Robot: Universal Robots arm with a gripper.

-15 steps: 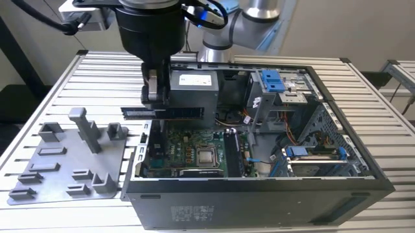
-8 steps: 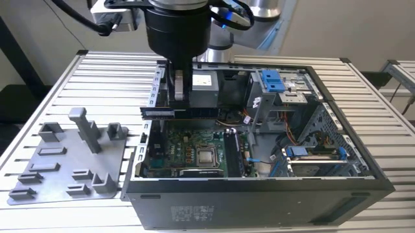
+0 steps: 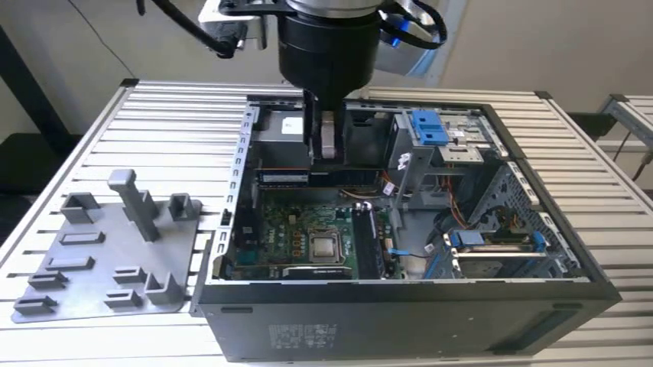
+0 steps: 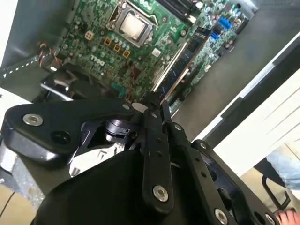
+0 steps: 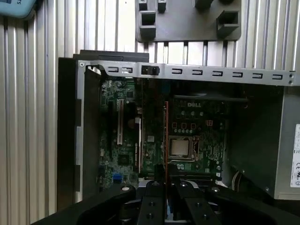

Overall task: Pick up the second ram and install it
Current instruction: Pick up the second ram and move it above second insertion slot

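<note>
The second ram point(image 3: 352, 178) is up in the pincer point(image 3: 326, 159), upper middle of the frame in the exterior view. It's a long dark stick on edge, level, running across the frame. Pincer fingers are drawn in tight and clamped on it at approx mid-length, gripping the top edge, w/ the arm straight above. The ram hangs over the open PC case point(image 3: 408, 313), clear of the mobo point(image 3: 290, 229) underneath, so not in a slot yet.

Down on the board, the CPU point(image 3: 324, 246) sits lower middle of the frame. The long black slots point(image 3: 368, 243) are just beside it toward the exterior view's right. They run front-to-back, i.e. crosswise to the ram as it hangs.

Second wrist view: the pincer point(image 4: 152, 101) tips meet the second ram point(image 4: 185, 58), a blue-green board w/ black chips and a pale line along one long edge. It stretches away from the tips over the green mobo point(image 4: 93, 47), w/ the CPU point(image 4: 133, 26) off to one side.

First wrist view: the pincer point(image 5: 159, 169) looks down into the open PC case point(image 5: 187, 71), w/ the CPU point(image 5: 180, 147) close to the tips in the picture.

The grey holder plate point(image 3: 92, 267) lies flat on the slatted bench point(image 3: 173, 115), lower left of the frame at the exterior view's left, just beside the case. The first wrist view has the plate point(image 5: 187, 26) beyond the case rim, on the same bench point(image 5: 37, 93).
</note>
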